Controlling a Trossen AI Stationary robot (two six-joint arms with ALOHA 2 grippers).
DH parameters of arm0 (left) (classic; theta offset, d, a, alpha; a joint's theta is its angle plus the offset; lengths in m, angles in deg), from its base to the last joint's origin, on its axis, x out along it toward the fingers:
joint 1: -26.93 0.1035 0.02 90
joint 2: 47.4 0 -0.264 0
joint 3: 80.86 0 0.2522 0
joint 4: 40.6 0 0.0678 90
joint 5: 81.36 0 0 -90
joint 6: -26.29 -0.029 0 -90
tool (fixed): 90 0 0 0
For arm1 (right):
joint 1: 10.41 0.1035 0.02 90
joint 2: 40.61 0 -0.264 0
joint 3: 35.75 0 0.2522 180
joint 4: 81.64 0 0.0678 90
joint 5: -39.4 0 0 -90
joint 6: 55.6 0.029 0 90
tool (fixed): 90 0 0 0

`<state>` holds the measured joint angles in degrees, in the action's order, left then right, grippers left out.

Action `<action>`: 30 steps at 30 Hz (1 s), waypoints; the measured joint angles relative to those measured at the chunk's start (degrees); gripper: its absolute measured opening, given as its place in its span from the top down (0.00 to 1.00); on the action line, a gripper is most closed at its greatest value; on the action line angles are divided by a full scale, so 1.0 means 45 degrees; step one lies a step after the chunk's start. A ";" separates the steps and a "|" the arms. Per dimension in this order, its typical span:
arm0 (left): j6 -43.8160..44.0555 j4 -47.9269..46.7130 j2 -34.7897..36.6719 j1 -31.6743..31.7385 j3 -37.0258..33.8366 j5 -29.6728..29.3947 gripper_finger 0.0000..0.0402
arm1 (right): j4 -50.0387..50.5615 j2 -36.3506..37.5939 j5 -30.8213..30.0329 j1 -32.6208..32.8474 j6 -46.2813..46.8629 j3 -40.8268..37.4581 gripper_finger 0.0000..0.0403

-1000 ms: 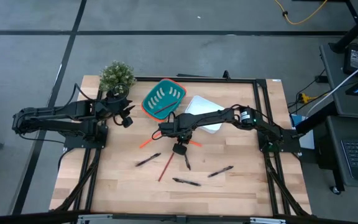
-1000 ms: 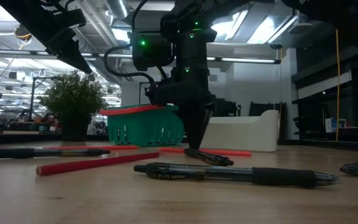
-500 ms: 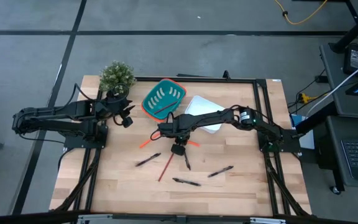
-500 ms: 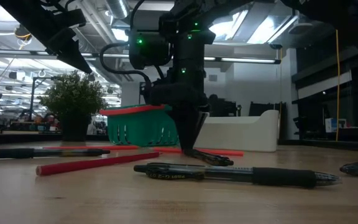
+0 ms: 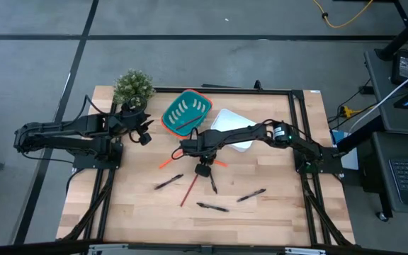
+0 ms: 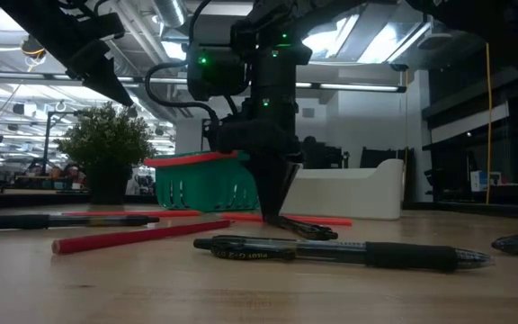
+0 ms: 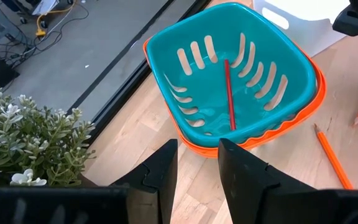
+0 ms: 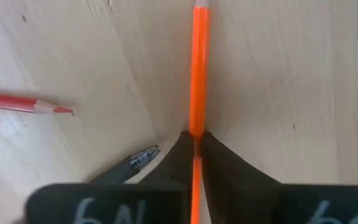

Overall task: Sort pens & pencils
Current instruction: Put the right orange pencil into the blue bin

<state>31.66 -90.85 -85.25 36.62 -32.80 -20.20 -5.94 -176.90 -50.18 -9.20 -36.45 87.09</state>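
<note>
My right gripper (image 5: 204,170) stands at the table's middle, pointing down, shut on an orange pencil (image 8: 197,68) that lies on the wood. A second orange pencil (image 5: 167,163) and a red pencil (image 5: 188,190) lie nearby. Several black pens lie around them, among them one (image 5: 168,182) to the left, one (image 5: 212,185) just below the gripper and one (image 5: 251,195) to the right. A teal basket (image 7: 166,56) holds one red pencil (image 7: 229,93). My left gripper (image 7: 197,168) hovers open near the basket and touches nothing. My right gripper pinches the orange pencil's shaft (image 8: 196,127) between its two fingers, nearer the pencil's left end. The fingers come from above, pointing down, one on each side of the shaft. The pencil lies flat on the table (image 6: 322,220).
A white bin (image 5: 234,131) stands right of the teal basket at the back. A potted plant (image 5: 133,86) stands at the back left corner. A black pen (image 6: 340,252) and the red pencil (image 6: 138,236) lie toward the near edge.
My right gripper has shifted slightly toward the table's left, and the orange pencil under it has slid the same way along the wood.
</note>
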 joint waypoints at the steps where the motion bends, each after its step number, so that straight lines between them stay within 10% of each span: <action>1: 0.0000 0.0000 -0.0004 0.0005 0.0000 0.0000 0.73 | -0.0001 0.0000 0.0076 -0.0007 -0.0013 0.0000 0.97; 30: -0.0010 0.0000 -0.0001 0.0003 0.0000 0.0005 0.73 | 0.1379 -0.0063 -0.0601 0.0039 -0.0042 0.1345 0.98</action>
<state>31.61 -90.85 -85.26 36.64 -32.80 -20.18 0.26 -177.19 -52.88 -9.02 -36.64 93.14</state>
